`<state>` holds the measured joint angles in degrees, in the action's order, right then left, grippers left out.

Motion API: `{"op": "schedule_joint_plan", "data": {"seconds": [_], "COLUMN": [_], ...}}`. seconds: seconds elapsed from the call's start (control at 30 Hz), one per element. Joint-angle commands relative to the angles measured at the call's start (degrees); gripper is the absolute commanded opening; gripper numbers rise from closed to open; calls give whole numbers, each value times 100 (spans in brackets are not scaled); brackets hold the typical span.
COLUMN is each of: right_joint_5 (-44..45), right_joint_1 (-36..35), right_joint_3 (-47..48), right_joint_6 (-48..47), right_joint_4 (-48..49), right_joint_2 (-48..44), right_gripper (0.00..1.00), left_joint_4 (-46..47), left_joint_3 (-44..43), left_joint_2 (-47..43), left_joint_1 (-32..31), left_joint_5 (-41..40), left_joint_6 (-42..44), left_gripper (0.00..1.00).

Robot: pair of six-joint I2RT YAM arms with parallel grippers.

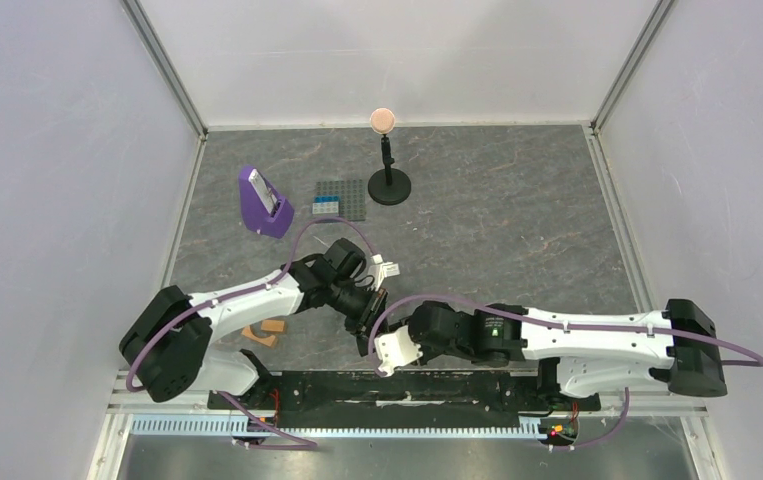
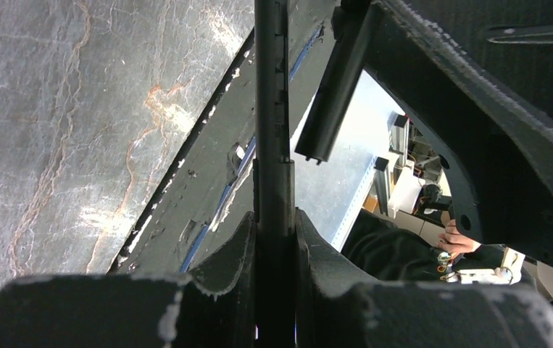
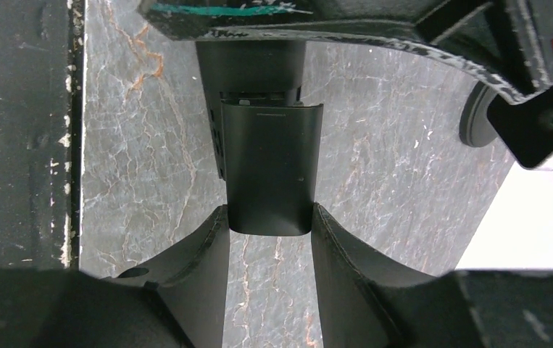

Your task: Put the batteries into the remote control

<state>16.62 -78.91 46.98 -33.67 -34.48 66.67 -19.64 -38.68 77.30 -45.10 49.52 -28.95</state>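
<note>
The remote control [image 2: 273,109] is a slim black bar, seen edge-on in the left wrist view. My left gripper [image 2: 275,217] is shut on it. In the right wrist view its smooth black back [image 3: 269,170] points toward me, and my right gripper [image 3: 268,217] pinches its rounded near end between the fingertips. In the top view both grippers meet above the table's near middle, left gripper [image 1: 362,312] and right gripper [image 1: 375,338], and they hide the remote. The batteries are not in view.
A purple stand holding a white device [image 1: 264,200] is at the back left. A grey studded baseplate [image 1: 342,197] and a black stand with a tan ball [image 1: 388,180] are behind the grippers. Orange-tan blocks [image 1: 265,330] lie under the left arm. A small white piece [image 1: 387,268] is fixed to the left arm's wrist.
</note>
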Motion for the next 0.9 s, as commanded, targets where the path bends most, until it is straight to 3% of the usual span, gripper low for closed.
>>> {"op": "schedule_joint_plan", "data": {"seconds": [0.0,0.87], "right_joint_5": [48,118], "right_joint_1": [-71,-80], "right_joint_3": [233,356], "right_joint_6": [34,345], "right_joint_4": [-169,-118], "right_joint_2": [82,389], "right_gripper": [20,17], "left_joint_4": [23,142], "left_joint_3": [-241,-248], "left_joint_2": [-21,18], "left_joint_1": [-33,-113], "left_joint_5": [-25,-9], "left_joint_6": [235,142], "left_gripper": [2,2]}}
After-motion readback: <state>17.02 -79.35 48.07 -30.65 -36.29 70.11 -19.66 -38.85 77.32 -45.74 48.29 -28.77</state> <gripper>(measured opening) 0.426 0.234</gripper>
